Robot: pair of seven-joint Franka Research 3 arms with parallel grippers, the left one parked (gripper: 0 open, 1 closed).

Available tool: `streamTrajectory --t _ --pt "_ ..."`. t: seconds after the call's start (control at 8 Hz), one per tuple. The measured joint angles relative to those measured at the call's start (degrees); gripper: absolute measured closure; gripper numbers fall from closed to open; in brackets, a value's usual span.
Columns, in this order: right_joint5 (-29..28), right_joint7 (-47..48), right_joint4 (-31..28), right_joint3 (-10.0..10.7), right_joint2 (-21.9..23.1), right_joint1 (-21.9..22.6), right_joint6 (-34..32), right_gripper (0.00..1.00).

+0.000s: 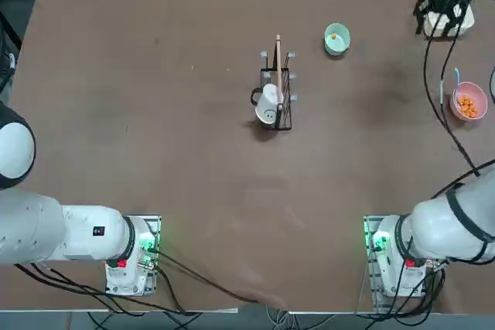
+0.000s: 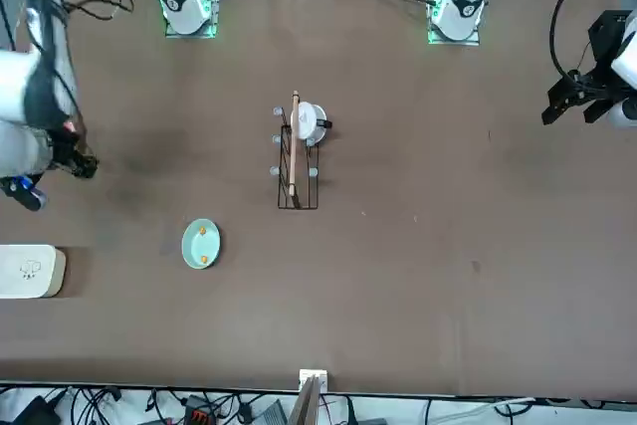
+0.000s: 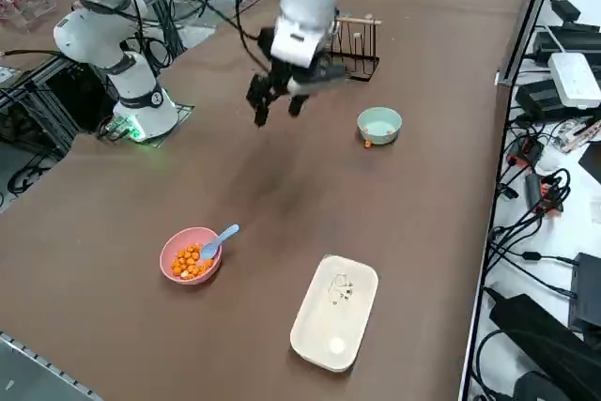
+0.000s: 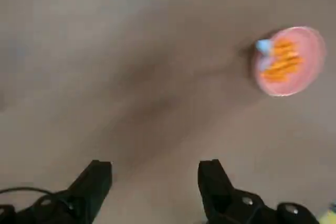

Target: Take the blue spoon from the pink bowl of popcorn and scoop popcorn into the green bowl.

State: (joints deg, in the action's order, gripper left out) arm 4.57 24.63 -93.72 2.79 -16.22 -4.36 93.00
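Popcorn [image 3: 191, 260] is held in the pink bowl [image 3: 175, 269], the blue spoon [image 3: 219, 241] propped inside; the right gripper [image 3: 277, 108] is raised above the table [image 3: 282, 194], fingers apart and empty.

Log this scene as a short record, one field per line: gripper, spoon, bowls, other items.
right gripper: open, empty, raised above bare table between the two bowls
blue spoon: resting in the pink bowl, handle out over the rim
pink bowl: holds popcorn
green bowl: a few pieces inside, one on the table beside it
other: wire rack with white mug and wooden stick; cream box
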Motion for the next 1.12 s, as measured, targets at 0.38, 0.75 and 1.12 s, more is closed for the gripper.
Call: streamTrajectory --t 0.38,0.75,1.12 --pt "-9.15 -12.99 6.34 -0.54 2.04 -0.07 -1.02 0.00" --pt "-5.86 -24.21 2.63 -3.02 11.88 2.29 -1.48 0.00" --pt "-4.80 -25.02 -6.36 -2.96 18.84 2.44 0.54 0.00"
